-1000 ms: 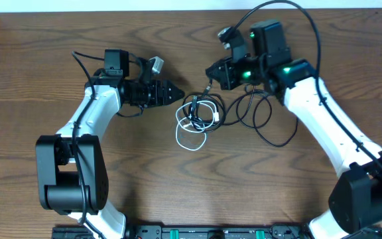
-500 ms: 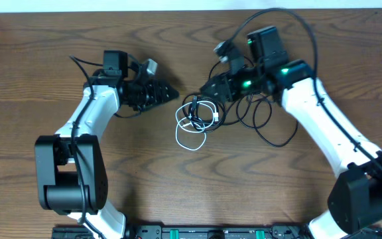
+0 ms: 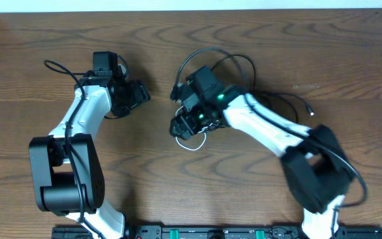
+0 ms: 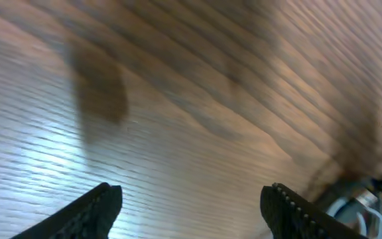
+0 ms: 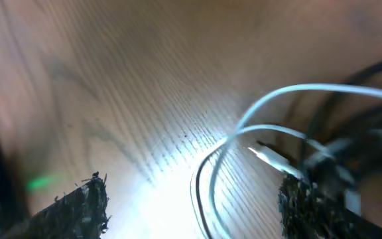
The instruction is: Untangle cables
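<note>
Both spread wide: right hand (image 5: 194,199) hovers directly over the tangled cables (image 5: 297,88); left hand (image 4: 190,199) sits well apart.

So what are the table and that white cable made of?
The table looks like brown wood or a wood-look laminate: grain lines run across it, and it shines under the light. The white cable seems sheathed in smooth plastic or rubber, since it bends in soft, slightly glossy loops.

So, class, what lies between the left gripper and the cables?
Only bare wooden table lies between the left gripper and the cables, as the overhead view shows. The right gripper hangs over the cables themselves.
</note>
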